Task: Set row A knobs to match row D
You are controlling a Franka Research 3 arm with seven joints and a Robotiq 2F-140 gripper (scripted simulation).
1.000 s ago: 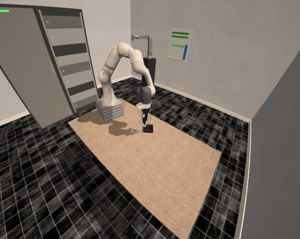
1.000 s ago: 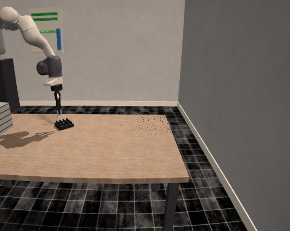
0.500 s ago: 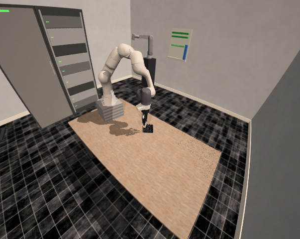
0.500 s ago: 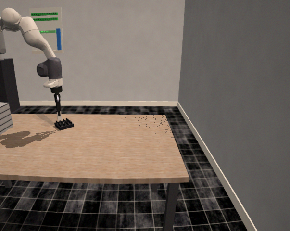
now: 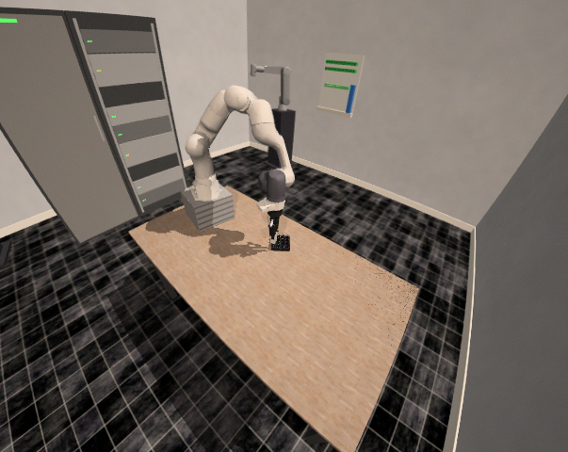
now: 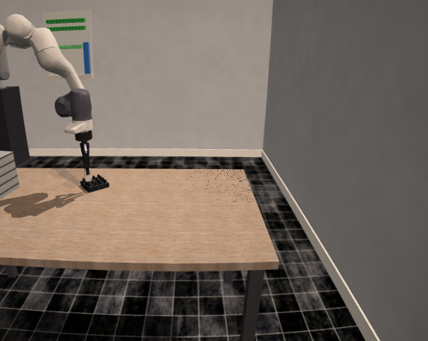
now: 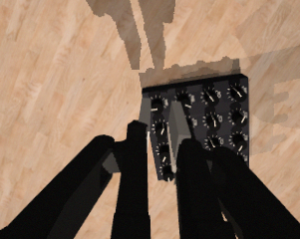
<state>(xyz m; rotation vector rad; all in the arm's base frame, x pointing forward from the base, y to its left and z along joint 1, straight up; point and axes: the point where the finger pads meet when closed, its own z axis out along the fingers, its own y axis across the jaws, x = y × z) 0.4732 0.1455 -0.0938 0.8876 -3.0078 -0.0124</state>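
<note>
The knob box (image 7: 199,122) is a small black box with several rows of black knobs with white lines. It stands on the wooden table, and also shows in the top view (image 5: 280,242) and in the exterior view (image 6: 95,182). My gripper (image 7: 158,114) points straight down over the box's left column of knobs in the wrist view. Its fingers are drawn nearly shut with a narrow gap and hold nothing. In the top and exterior views the fingertips (image 6: 86,177) are just over the box's end nearest the arm's base. The knob names are too small to read, and the fingers hide part of the box.
The arm's grey pedestal (image 5: 208,208) stands on the table behind the box. A tall server rack (image 5: 122,111) stands at the far left. One of the table's edges (image 6: 133,264) is close to the box.
</note>
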